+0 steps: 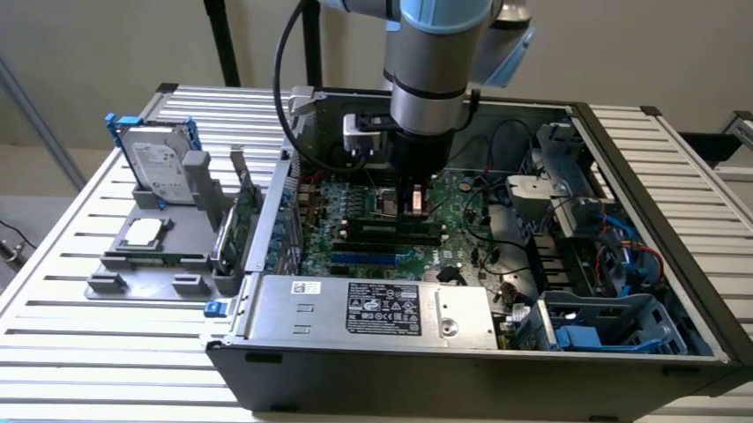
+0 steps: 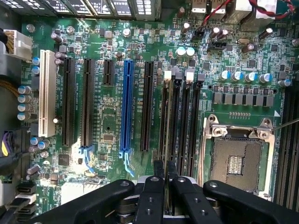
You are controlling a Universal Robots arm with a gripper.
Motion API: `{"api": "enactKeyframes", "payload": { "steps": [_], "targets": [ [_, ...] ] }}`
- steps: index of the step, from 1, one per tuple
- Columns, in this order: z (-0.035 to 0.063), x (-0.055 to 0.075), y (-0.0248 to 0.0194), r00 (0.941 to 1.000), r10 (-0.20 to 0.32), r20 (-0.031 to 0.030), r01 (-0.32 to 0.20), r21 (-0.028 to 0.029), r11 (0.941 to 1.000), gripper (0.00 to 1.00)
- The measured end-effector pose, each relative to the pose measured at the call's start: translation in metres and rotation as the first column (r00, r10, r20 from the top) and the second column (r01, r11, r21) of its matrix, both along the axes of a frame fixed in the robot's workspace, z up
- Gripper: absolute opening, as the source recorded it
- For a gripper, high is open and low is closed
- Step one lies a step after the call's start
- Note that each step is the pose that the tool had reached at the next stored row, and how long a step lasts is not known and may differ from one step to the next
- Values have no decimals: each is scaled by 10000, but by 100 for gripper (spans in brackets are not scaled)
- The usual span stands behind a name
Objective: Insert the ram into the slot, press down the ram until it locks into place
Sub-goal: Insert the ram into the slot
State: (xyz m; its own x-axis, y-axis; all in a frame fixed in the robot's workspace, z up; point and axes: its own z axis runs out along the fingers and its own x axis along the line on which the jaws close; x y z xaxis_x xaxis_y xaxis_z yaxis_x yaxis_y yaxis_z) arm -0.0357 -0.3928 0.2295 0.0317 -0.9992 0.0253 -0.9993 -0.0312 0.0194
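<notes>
Jaws stand clenched on the top edge of the ram (image 2: 170, 121), the gripper (image 2: 165, 173) holding it edge-on in a memory slot (image 2: 186, 121) beside the CPU socket (image 2: 236, 163), near the centre of the exterior view. If the stick sits skewed, pressing could bend it, strain the slot, or leave the end latch (image 2: 168, 74) unlocked.

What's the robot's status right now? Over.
Gripper shut on the ram, low over the motherboard. Ram edge-on, lined up along the memory slots. Nothing seen in the way.
</notes>
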Motion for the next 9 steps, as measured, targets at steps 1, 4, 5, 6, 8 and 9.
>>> {"api": "enactKeyframes", "payload": {
  "steps": [1, 4, 5, 6, 8, 9],
  "targets": [
    [-4, 0, 0, 10000, 0, 2, 0, 1, 10000, 14],
    [-10, 0, 0, 10000, 1, 3, -1, 1, 10000, 14],
    [-12, 0, 0, 10000, 1, 3, -1, 0, 10000, 14],
    [-13, 0, 0, 10000, 0, 4, 0, 0, 10000, 14],
    [-17, 0, 0, 10000, -1, 5, 1, 0, 10000, 14],
    [-17, 0, 0, 10000, -1, 5, 1, 1, 10000, 14]
  ]
}}
